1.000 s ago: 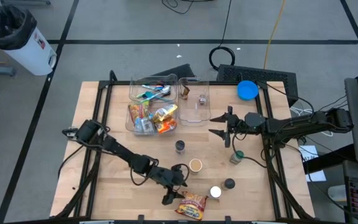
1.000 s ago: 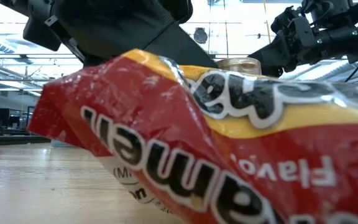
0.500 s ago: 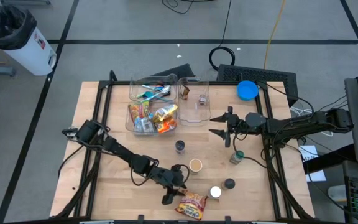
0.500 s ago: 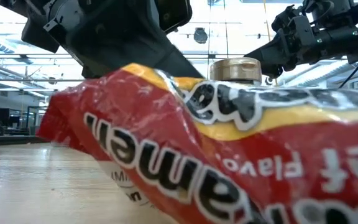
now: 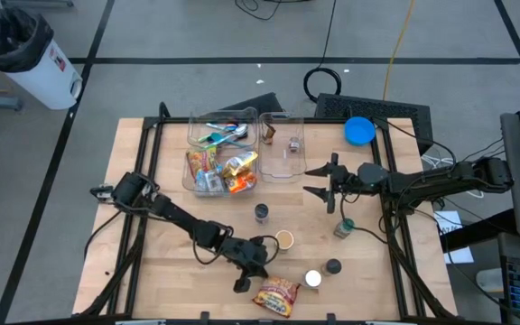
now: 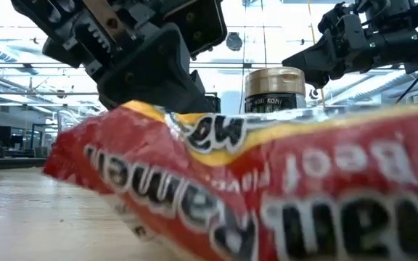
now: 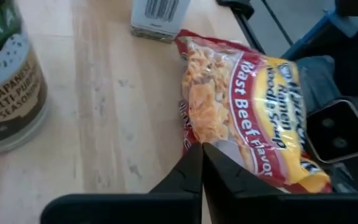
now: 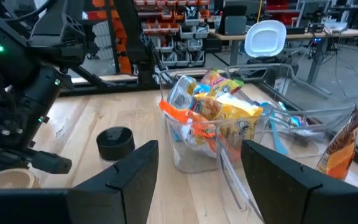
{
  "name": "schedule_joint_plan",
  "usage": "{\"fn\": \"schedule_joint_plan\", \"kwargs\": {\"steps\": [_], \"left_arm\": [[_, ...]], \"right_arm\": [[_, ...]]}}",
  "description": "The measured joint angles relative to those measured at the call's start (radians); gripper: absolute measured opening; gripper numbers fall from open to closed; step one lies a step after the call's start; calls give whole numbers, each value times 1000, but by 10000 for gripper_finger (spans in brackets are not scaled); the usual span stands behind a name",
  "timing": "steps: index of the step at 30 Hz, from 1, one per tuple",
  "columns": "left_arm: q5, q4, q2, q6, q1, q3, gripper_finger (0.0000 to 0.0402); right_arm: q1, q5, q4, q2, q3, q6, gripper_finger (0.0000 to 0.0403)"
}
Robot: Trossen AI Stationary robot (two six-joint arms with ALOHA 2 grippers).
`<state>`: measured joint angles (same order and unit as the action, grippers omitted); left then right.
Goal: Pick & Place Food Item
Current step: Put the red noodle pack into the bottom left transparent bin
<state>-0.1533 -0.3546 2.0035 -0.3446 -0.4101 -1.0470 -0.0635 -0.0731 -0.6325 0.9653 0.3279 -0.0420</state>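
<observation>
Crinkly glossy ramen packet (image 7: 247, 106) pinched between dark tapered left fingers (image 7: 191, 171)

1. The left arm is stretched low across the table from the left side toward the near edge.
2. The left gripper (image 5: 253, 273) is held low at the table surface, its fingers (image 7: 194, 168) pressed together at the tips.
3. The right arm is extended in from the right side, raised above the table.
4. The right gripper (image 5: 319, 181) is pointed left, its fingers (image 8: 135, 171) kept apart.
</observation>
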Motion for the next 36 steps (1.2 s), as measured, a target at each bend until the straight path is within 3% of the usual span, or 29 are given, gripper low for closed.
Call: {"fn": "schedule_joint_plan", "kwargs": {"steps": [4,9,18,24,31,36], "left_arm": [[10,93,-82,39,11,1,3],[120,256,-271,115,0,1,3],[457,542,-635,257,-59,1,2],[723,687,-810,355,-36,0,2],[1005,859,-894,303,90,0,2],[1013,968,-876,140,214,2,3]], "right_arm": [[0,0,-27,0,0,1,224],[0,0,-42,0,0,1,224],[0,0,-67,0,0,20,224],[0,0,-67,0,0,24,224],[0,0,-67,0,0,27,224],[0,0,-67,0,0,28,224]]}}
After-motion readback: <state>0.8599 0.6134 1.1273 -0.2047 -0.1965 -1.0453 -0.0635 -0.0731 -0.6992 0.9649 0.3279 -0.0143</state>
